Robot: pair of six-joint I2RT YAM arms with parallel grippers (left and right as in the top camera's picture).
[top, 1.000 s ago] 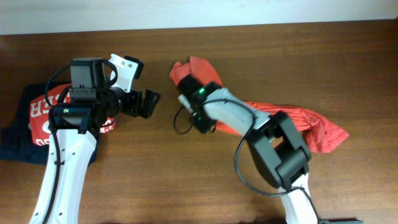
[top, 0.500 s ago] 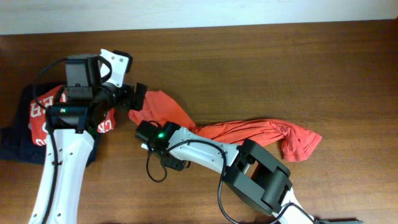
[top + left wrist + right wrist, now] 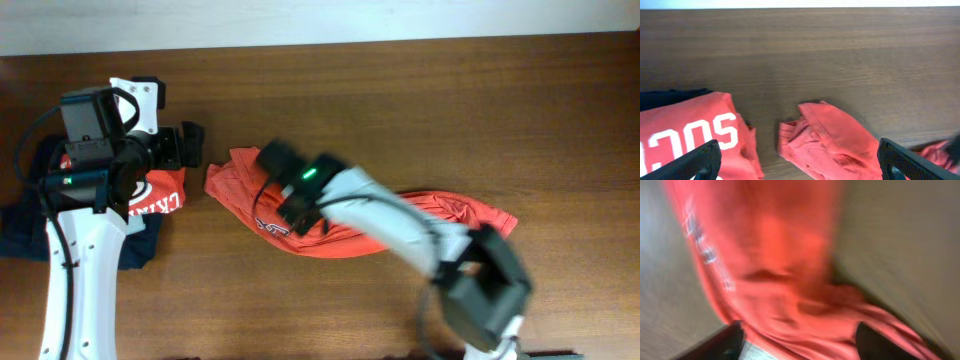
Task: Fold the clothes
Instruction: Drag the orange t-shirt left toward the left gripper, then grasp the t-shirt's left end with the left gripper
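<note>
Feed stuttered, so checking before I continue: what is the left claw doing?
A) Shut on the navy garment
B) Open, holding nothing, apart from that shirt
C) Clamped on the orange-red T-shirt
B: the left claw stands wide open and empty, with a gap of table between it and the orange-red T-shirt.

A brown wooden surface [image 3: 450, 110] with lengthwise grain fills most of the overhead view, and a pale strip of wall [image 3: 320, 20] runs along its far edge. At the left end lies a red shirt [image 3: 165, 195] printed with white block letters, only partly in view. It rests on top of a dark navy garment [image 3: 20, 235], which shows past it at the left and near sides. The left wrist view shows the same pair, red over navy.
</note>
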